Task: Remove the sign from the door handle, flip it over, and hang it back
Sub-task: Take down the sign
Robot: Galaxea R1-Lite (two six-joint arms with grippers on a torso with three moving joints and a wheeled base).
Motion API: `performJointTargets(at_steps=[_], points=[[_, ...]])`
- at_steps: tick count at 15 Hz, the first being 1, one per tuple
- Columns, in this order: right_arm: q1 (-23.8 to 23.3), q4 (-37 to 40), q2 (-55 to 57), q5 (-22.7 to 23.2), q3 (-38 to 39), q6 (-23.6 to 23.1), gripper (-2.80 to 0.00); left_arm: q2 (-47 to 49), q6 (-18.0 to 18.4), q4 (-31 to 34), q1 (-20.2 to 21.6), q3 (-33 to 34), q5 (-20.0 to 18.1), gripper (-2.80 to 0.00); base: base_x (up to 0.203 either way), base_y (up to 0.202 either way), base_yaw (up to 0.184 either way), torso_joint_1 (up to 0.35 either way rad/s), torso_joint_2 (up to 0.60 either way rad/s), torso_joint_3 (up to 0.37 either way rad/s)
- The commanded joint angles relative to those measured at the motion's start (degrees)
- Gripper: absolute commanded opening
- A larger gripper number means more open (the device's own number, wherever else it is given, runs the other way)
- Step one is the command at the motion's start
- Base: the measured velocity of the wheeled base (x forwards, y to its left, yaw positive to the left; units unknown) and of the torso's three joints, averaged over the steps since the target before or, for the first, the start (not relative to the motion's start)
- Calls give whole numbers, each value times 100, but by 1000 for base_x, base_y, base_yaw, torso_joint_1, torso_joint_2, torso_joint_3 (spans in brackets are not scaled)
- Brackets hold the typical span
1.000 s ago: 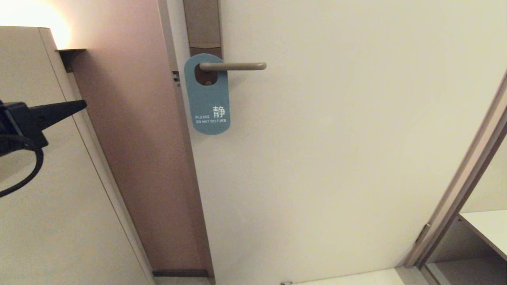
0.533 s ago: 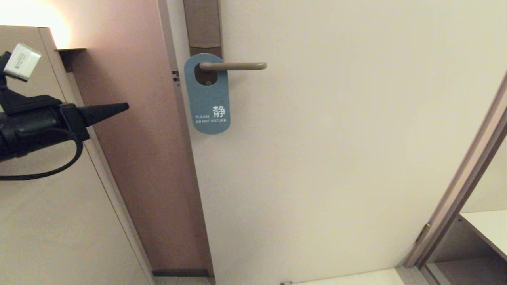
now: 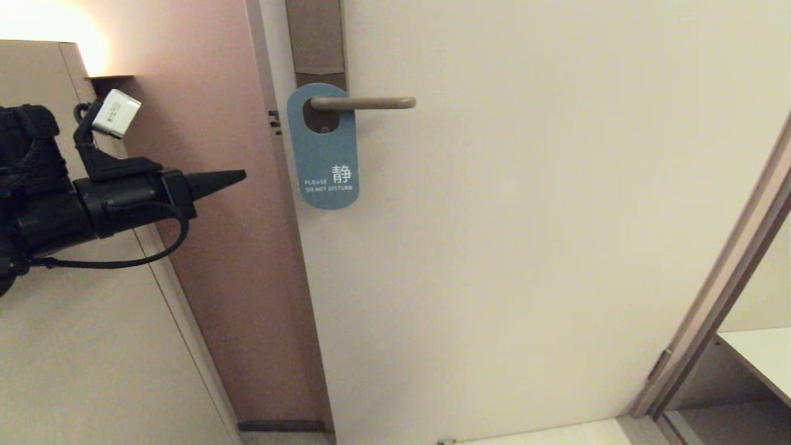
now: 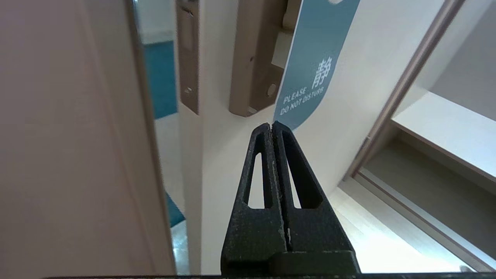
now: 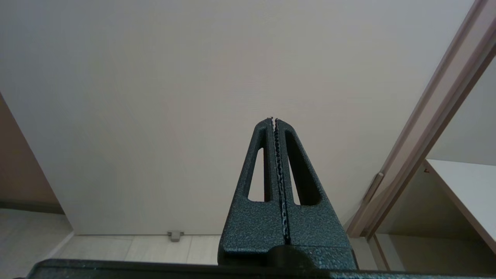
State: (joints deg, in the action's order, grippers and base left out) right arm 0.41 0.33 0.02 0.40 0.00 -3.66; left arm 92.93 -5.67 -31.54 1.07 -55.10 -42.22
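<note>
While sign (image 3: pixel 324 148) hangs blue side out on door handle (image 3: pixel 363 102), left gripper (image 3: pixel 241 177) has been brought nearer, fingers pressed together, not touching. Removal judged not begun. Right gripper (image 5: pixel 274 119) parked, fingers together.

- A pale cream door (image 3: pixel 525 247) is filling most of the head view.
- A brownish-pink wall panel (image 3: pixel 204 247) is standing beside the door's edge.
- A beige cabinet side (image 3: pixel 74 358) is rising at the left.
- Warm lamp glow (image 3: pixel 55 25) is shining above the cabinet.
- A brown door frame (image 3: pixel 723 278) is slanting along the right.
- A white shelf (image 3: pixel 760 358) is showing beyond that frame.
- Pale floor (image 5: pixel 128 248) is lying below the door.
</note>
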Motion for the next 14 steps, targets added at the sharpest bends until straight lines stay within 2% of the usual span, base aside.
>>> performJointTargets(at_steps=[1, 4, 5, 9, 14], points=[[2, 2, -2, 4, 0, -3, -280, 190, 4, -19, -37, -36, -24, -280, 0, 0, 0, 0, 0, 0], [2, 2, -2, 4, 0, -3, -280, 321, -18, -202, -38, -37, -30, -280, 0, 0, 0, 0, 0, 0], [2, 2, -2, 4, 0, -3, -280, 367, -36, -288, -37, -36, -32, 0, 0, 0, 0, 0, 0, 0], [2, 2, -2, 4, 0, -3, -280, 480, -48, -344, -55, -105, -57, 0, 0, 0, 0, 0, 0, 0], [2, 2, -2, 4, 0, -3, -280, 594, -48, -342, -81, -263, -426, 0, 0, 0, 0, 0, 0, 0]])
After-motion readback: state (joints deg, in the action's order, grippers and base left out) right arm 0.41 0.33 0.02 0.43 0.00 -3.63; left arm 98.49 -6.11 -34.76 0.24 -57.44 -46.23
